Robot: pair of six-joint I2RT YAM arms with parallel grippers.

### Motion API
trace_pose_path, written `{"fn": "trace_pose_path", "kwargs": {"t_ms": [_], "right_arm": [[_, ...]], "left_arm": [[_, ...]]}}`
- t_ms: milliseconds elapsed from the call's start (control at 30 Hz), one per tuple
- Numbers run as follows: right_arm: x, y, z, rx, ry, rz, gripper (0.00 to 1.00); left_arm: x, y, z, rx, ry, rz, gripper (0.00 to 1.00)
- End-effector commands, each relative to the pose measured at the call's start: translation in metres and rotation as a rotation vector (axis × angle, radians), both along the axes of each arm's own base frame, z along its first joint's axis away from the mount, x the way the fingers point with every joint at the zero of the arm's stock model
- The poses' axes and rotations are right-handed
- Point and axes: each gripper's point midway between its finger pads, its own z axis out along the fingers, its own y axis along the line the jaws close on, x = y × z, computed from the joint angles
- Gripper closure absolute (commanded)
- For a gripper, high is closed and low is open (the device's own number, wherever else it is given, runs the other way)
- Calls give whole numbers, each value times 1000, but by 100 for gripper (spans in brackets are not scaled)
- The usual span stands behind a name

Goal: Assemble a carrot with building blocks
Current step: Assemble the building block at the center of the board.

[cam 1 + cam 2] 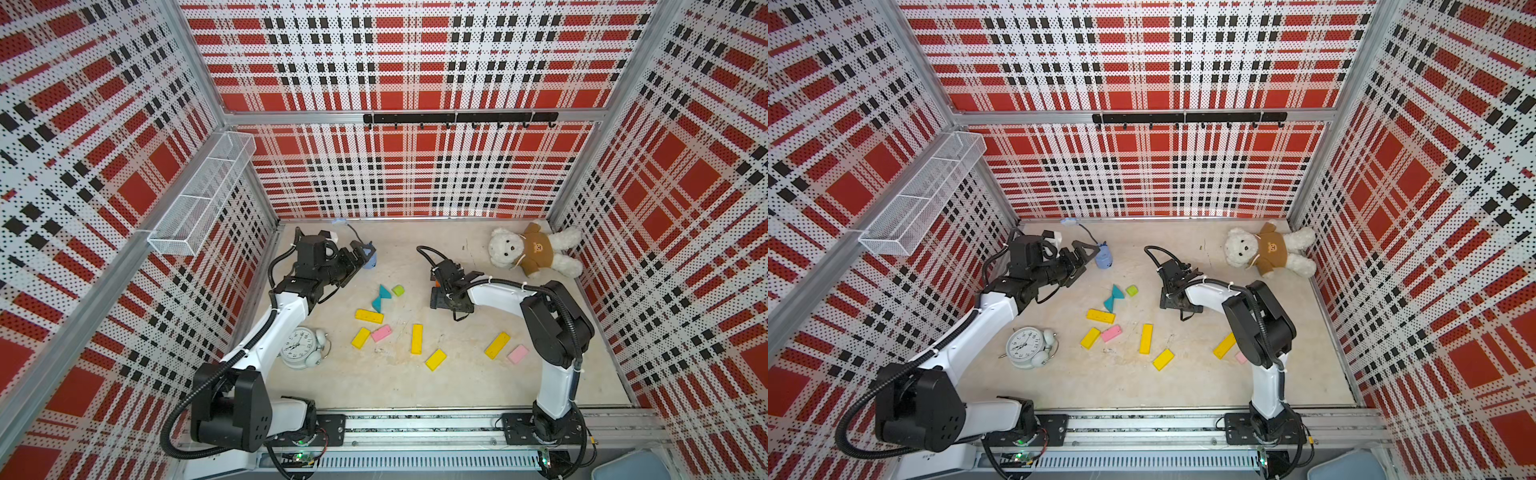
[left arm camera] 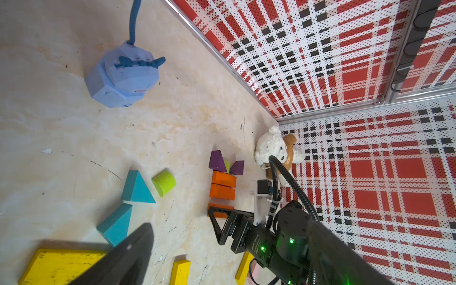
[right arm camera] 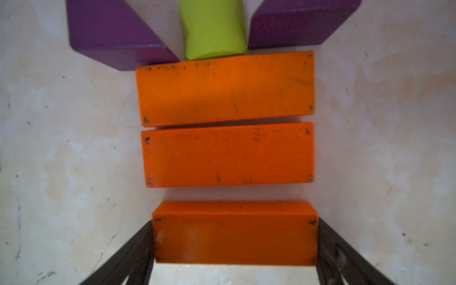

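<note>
In the right wrist view, two purple triangles (image 3: 116, 37) flank a lime-green stub (image 3: 213, 29). Below them two orange bars (image 3: 225, 88) lie side by side. My right gripper (image 3: 234, 222) is shut on a third orange bar (image 3: 234, 237), one finger at each end, a small gap from the second bar. In both top views the right gripper (image 1: 451, 303) hides this group. My left gripper (image 1: 359, 262) hangs open and empty at the back left. Loose teal triangles (image 1: 384, 293), a lime stub (image 1: 398, 290), yellow bars (image 1: 369, 316) and pink bars (image 1: 381, 333) lie mid-table.
A white alarm clock (image 1: 299, 347) lies by the left arm. A plush bear (image 1: 532, 251) lies in the back right corner. A blue toy (image 1: 370, 259) with a cable sits just beyond the left gripper. A wire basket (image 1: 203, 195) hangs on the left wall.
</note>
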Motion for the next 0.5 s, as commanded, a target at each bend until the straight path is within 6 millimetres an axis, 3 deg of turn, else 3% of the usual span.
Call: {"fn": "trace_pose_path", "kwargs": {"t_ms": [0, 467], "right_arm": [[8, -4, -4, -21, -10, -19, 10], [14, -1, -8, -39, -9, 1, 9]], "left_arm": [[0, -7, 9, -12, -37, -34, 1], [-1, -12, 10, -17, -45, -51, 0]]}}
